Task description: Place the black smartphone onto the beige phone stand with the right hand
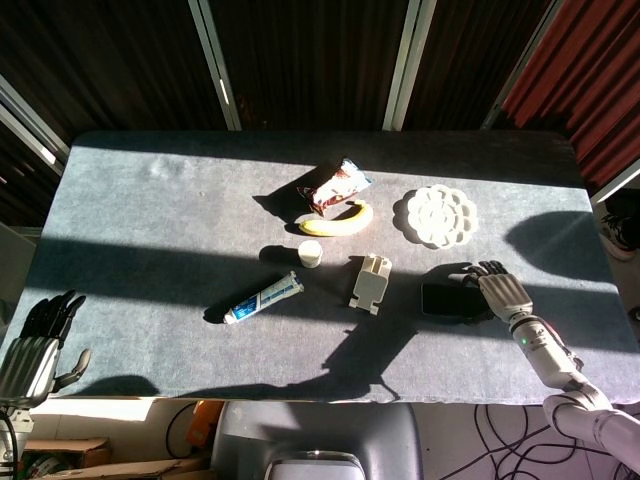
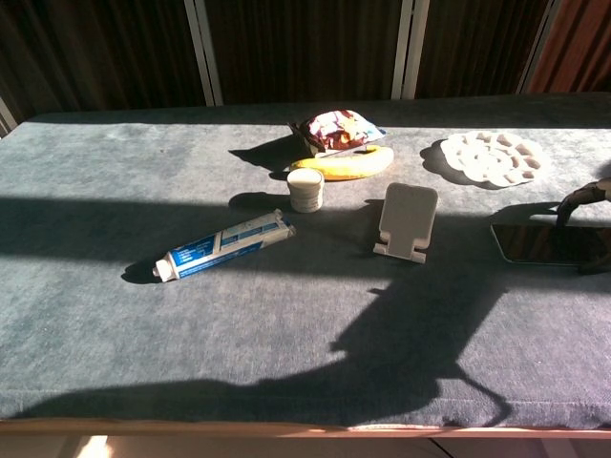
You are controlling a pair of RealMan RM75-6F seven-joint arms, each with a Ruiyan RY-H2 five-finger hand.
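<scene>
- Smartphone (image 1: 447, 299): black, lying flat on the grey table (image 1: 150, 220), just to the right of the phone stand (image 1: 370, 282) and not on it.
- Right hand (image 1: 497, 288) sits over the phone's right end with its fingers spread across that edge. It looks to be touching the phone, but shadow hides whether the fingers have closed round it, so I cannot tell if it is gripped.
- In the chest view only the fingertips (image 2: 573, 201) show at the frame's right edge, above the phone's far side.
- Phone stand is beige, upright, with nothing on it.
- Left hand (image 1: 38, 345) hangs off the near left corner of the table, fingers apart, holding nothing.
- Toothpaste tube (image 1: 263, 298) lies at a slant left of the stand; a small white jar (image 1: 310, 254) stands just beyond it.
- Banana (image 1: 337, 220) and a snack packet (image 1: 338, 187) lie touching farther back; a white flower-shaped palette (image 1: 439, 215) sits to their right.
</scene>
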